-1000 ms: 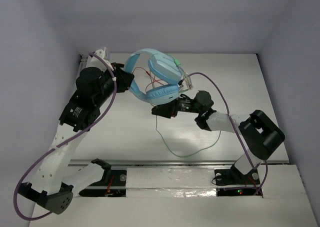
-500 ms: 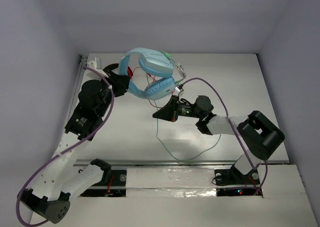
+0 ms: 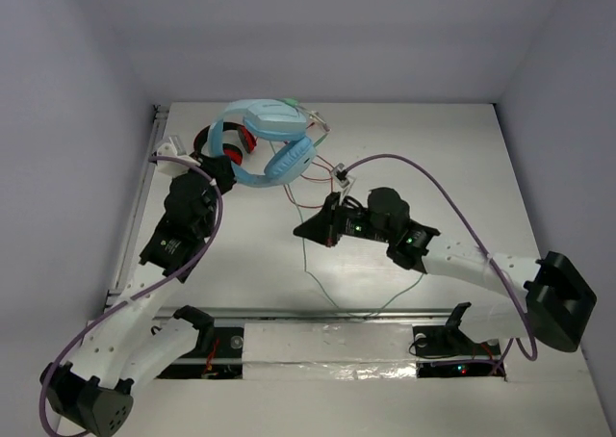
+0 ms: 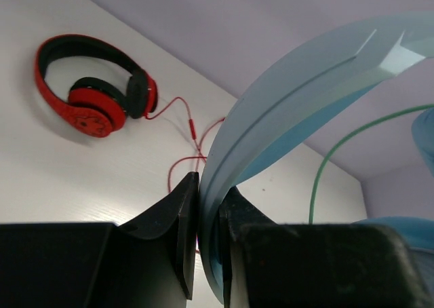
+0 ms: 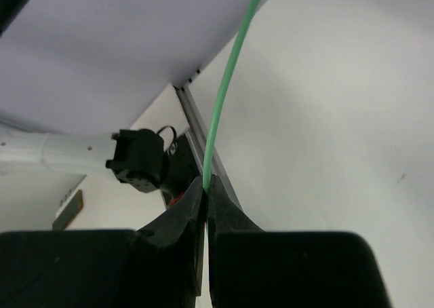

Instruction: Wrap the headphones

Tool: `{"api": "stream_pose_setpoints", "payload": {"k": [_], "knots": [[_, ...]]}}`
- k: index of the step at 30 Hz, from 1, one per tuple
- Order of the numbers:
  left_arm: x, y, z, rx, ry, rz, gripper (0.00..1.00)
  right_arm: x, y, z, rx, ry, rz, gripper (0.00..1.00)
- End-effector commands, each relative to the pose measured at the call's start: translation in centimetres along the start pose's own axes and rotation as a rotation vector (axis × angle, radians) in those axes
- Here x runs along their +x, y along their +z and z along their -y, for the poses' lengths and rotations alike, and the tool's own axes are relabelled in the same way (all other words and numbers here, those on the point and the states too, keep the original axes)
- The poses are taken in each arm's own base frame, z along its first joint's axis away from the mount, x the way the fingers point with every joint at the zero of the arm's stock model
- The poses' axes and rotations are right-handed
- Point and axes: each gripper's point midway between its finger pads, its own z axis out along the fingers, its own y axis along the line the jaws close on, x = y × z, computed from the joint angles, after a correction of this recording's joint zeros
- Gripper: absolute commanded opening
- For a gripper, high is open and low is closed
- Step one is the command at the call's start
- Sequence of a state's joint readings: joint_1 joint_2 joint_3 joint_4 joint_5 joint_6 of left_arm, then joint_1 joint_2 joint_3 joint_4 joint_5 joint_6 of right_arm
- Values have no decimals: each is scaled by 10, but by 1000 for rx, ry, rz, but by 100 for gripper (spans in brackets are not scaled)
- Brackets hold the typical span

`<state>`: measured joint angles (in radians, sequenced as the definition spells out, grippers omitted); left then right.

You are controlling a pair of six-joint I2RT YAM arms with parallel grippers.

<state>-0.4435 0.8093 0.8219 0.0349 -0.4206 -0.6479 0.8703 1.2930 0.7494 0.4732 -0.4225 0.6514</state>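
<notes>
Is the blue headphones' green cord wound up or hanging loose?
Loose: the cord runs unwound from the headphones through the shut right pincer and trails across the table.

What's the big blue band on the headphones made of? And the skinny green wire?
The blue headband looks like hard plastic, smooth with a soft sheen. It has crisp moulded edges and holds its arch. The green cable looks coated in soft plastic or rubber, smooth and dull, and it bends in loose curves. What is inside it cannot be seen.
</notes>
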Motion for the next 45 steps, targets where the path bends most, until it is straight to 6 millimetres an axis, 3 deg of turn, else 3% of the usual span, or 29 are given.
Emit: {"api": "stream_pose_setpoints", "payload": {"k": [1,2,3,6,7,9,10,12,14,15,16,19,20,22,23,27,35,39,43,44,45], "knots": [[-43,1,6,-4,-116,194,0,22,-8,13,205,-33,-105,0],[-41,2,2,-21,-110,199,0,17,-7,7,220,-41,-97,0],[-36,4,-5,-41,-96,196,0,30,-10,2,234,-41,-150,0],[-22,5,-13,-63,-70,179,0,28,-10,-5,294,-74,-175,0],[-18,4,-17,-81,-57,177,0,37,-17,-1,346,-79,-227,0],[-9,3,-25,-111,-33,165,0,29,-19,-12,373,-124,-238,0],[-6,2,-30,-135,-20,165,0,37,-26,-10,406,-128,-291,0],[-1,1,-31,-133,-7,151,0,39,-29,-17,415,-162,-338,2],[16,0,-27,-113,21,97,0,31,-32,-13,497,-204,-367,5],[25,1,-27,-114,36,71,0,37,-39,-10,528,-231,-423,6],[33,-1,-31,-129,55,49,0,23,-36,-17,531,-245,-405,7],[53,-3,-39,-143,89,-6,0,17,-39,-16,592,-293,-426,9],[60,-5,-37,-128,90,-26,0,5,-36,-18,611,-311,-398,10],[77,-7,-35,-91,107,-87,0,-5,-40,-13,665,-351,-398,13],[82,-7,-34,-80,116,-108,0,-21,-41,-14,698,-372,-363,13],[108,-11,-35,-50,186,-234,0,-39,-36,-7,775,-451,-360,14],[154,-44,-26,89,301,-548,0,-77,-26,-1,861,-593,-284,17],[155,-61,-23,131,329,-619,0,-91,-23,3,897,-633,-217,16],[127,-60,-16,115,328,-547,0,-94,-26,-14,827,-541,-151,14],[124,-60,-13,119,328,-538,0,-79,-33,-4,835,-529,-164,14],[121,-58,-11,117,327,-530,0,-92,-53,-19,802,-494,-83,10]]}}
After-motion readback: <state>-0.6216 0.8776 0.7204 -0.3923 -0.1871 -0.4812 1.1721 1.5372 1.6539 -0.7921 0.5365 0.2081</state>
